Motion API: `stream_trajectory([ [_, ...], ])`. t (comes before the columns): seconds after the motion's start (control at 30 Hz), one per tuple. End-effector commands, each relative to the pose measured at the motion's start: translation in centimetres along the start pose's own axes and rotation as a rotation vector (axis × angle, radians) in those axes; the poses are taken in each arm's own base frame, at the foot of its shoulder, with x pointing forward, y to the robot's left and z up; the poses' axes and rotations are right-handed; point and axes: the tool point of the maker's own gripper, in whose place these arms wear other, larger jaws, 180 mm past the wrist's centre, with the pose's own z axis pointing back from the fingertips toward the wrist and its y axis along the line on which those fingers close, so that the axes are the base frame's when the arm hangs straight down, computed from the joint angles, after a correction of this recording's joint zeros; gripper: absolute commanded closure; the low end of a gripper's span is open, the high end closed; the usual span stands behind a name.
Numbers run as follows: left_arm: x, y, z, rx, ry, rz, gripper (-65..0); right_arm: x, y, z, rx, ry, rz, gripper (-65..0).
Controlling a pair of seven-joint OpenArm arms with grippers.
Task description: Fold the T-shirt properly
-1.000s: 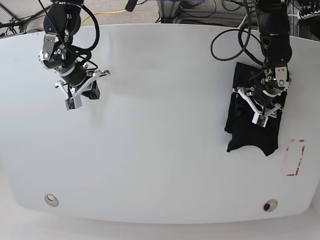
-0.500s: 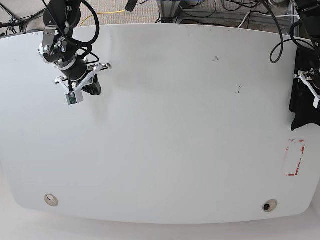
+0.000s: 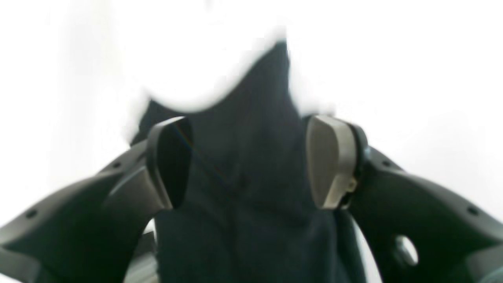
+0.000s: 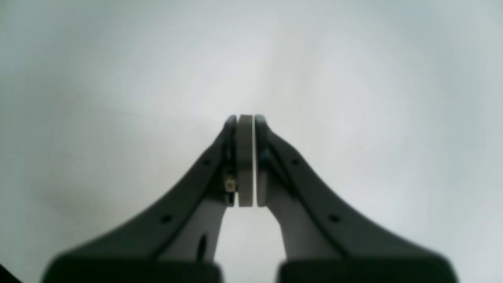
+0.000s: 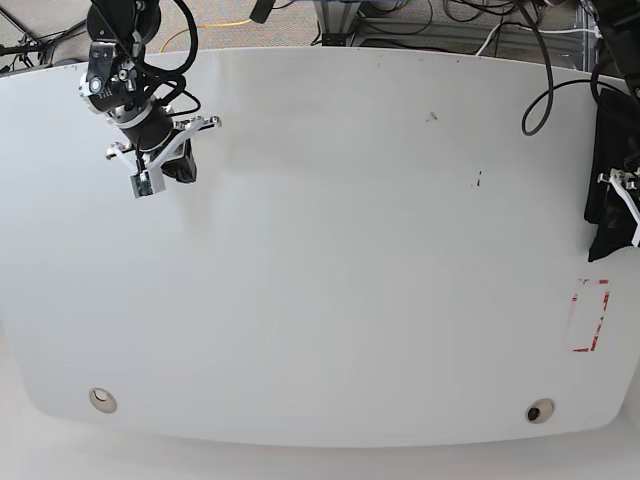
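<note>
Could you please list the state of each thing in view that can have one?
T-shirt: bunched at the table's edge, not laid flat.
Left claw: open, pads apart, shirt fabric between them.
Right claw: shut, empty, over bare table.

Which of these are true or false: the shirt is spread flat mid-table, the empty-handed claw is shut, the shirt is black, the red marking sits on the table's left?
1. The T-shirt lies spread flat in the middle of the table. False: it is bunched at the table's far right edge in the base view, by the left gripper.
2. The right gripper is shut with nothing in it. True.
3. The T-shirt is black. True.
4. The red marking is on the base view's left. False: it is at the lower right.
</note>
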Motion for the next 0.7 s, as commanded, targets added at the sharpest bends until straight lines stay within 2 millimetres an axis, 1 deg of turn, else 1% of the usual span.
stream_trajectory([
  [0.0,3.1,-1.0,0.9,0.008,-0.107,-0.030,-42.1,1.3,-0.3,0.3,-0.038,-0.077,0.059,0.0],
  [0.03,4.3,-2.1,1.1,0.001,-0.158,-0.026,-42.1,1.2,-0.1,0.2,-0.051,-0.091,0.083,0.0],
  [0.17,6.3,-6.8,2.4,-0.048,-0.277,-0.012,-42.1,0.2,0.2,-0.2,-0.105,-0.155,0.154,0.0],
  [0.23,7.2,-8.9,2.9,-0.072,-0.334,0.014,-42.1,-0.6,0.6,-0.4,-0.111,-0.174,0.158,0.0],
  [0.27,7.7,-10.4,3.4,-0.076,-0.378,0.051,-42.1,-1.3,0.8,-0.5,-0.110,-0.186,0.163,0.0],
  [0.33,8.7,-12.1,4.1,-0.075,-0.436,0.093,-42.1,-2.1,1.1,-0.3,-0.107,-0.204,0.160,0.0],
  [0.37,8.8,-13.4,4.7,-0.084,-0.460,0.120,-42.1,-2.8,1.3,0.0,-0.103,-0.215,0.152,0.0],
  [0.43,8.5,-15.7,5.5,-0.109,-0.483,0.159,-42.1,-4.1,1.8,0.6,-0.090,-0.222,0.132,0.0],
  [0.53,7.9,-18.6,6.4,-0.141,-0.506,0.217,-42.1,-5.6,2.3,1.5,-0.074,-0.220,0.074,0.0],
  [0.63,5.7,-21.5,7.9,-0.170,-0.486,0.281,-42.1,-7.8,2.8,3.0,-0.060,-0.193,0.012,0.0],
  [0.67,5.4,-22.3,8.5,-0.179,-0.486,0.293,-42.1,-8.4,3.0,3.4,-0.056,-0.188,-0.004,0.0],
])
